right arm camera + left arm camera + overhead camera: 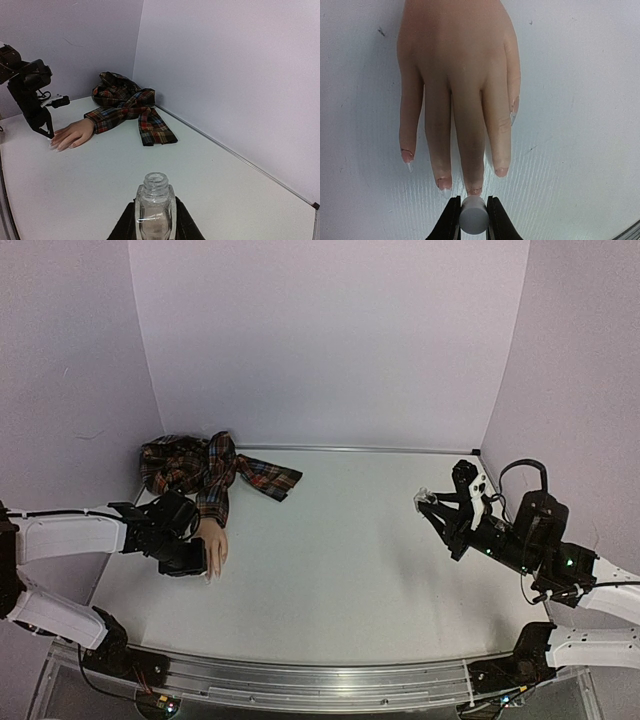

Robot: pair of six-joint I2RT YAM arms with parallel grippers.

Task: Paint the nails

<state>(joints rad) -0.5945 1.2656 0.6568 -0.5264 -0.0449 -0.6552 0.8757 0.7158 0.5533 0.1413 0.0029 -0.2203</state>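
Nails (474, 190) just ahead of the left claw (473, 220), tipping the five fingers of a flesh-coloured mannequin hand (457, 65) laid palm down on the white table (340, 540). Grips a small round white cap (473, 214) there, jaws drawn almost fully together and pressed on either side of it, flat end facing the wrist camera; probably carries the brush beneath, though shows no bristles. Sits closest to the middle fingertip, just beside it, contact unclear, with the neighbouring nails fanned to either side of the claw and the thumb nail (513, 117) farther off along the hand's flank. Seems set this way so that a short forward stroke lands on a nail. Well apart from the hand, across the table, clamps a clear glass bottle (155, 200) upright in the right claw (155, 222), jaws closed in tight on its sides, neck open and uncapped; likely kept upright and off to the side to avoid spilling polish and to allow another dip. Points with the fingers toward the left claw and the near table edge, away from the plaid sleeve (205, 470) bunched by the back wall. Runs each nail's long axis along its finger, roughly in line with the claw's reach, splaying slightly from finger to finger. Looks pale and glossy throughout; cannot tell painted from bare.
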